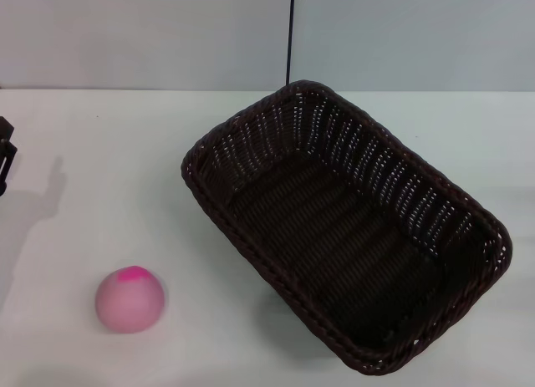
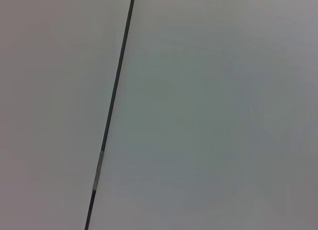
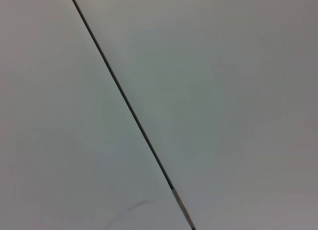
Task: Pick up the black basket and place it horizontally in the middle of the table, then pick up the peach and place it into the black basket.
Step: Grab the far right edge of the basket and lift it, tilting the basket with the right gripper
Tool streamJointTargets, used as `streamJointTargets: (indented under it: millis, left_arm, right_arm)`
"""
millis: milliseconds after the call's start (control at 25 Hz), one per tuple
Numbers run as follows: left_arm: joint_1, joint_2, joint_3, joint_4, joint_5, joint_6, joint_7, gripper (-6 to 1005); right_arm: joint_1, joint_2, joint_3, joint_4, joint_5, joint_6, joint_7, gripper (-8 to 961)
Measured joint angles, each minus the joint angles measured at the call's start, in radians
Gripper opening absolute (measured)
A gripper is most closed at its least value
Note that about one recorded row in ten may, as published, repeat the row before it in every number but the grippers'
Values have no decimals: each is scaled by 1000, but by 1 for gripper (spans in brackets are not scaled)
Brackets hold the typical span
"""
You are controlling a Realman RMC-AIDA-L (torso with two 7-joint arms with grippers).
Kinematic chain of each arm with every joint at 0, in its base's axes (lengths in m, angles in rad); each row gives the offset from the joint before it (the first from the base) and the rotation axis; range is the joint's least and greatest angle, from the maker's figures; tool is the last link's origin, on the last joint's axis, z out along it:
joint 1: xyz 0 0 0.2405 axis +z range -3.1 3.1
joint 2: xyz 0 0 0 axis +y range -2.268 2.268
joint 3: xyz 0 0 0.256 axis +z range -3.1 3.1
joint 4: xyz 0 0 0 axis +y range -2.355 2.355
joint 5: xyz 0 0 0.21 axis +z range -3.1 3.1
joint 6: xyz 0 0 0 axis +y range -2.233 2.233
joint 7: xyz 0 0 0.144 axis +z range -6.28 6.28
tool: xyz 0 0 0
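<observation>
Starting from the grippers, you have little to go on: only a dark sliver of the left gripper (image 1: 5, 157) shows at the 9 o'clock edge of the head view, and you cannot tell how its fingers stand; the right gripper is out of sight, and both wrist views show only a pale wall with a thin dark seam. Out from there, the peach (image 1: 129, 298) sits on the table (image 1: 100, 153) toward 7 o'clock, magenta patch up, nearer your left arm. The black basket (image 1: 343, 236) lies open side up from centre toward 4 o'clock, well apart from the peach, its long axis running diagonally from 11 to 5 o'clock, so it likely needs turning to lie horizontal. Nothing stands between either arm and the basket.
</observation>
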Motion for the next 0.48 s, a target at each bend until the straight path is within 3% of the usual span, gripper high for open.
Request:
streamJointTargets:
  millis: [240,360,480]
  left_arm:
    - [-1,0,0,-4,0,5,2,616]
    - [-1,0,0,-4,0,10,3,616]
    - [0,1,0,-4,0,12,3,617]
  right_arm:
    - [-34,-4,-8,-59,-75,-94,49,632]
    - [-69,-4,-8,-179,-193,-171,170,629]
    - [-82,-5,-9,-367,-343,-176,432,627]
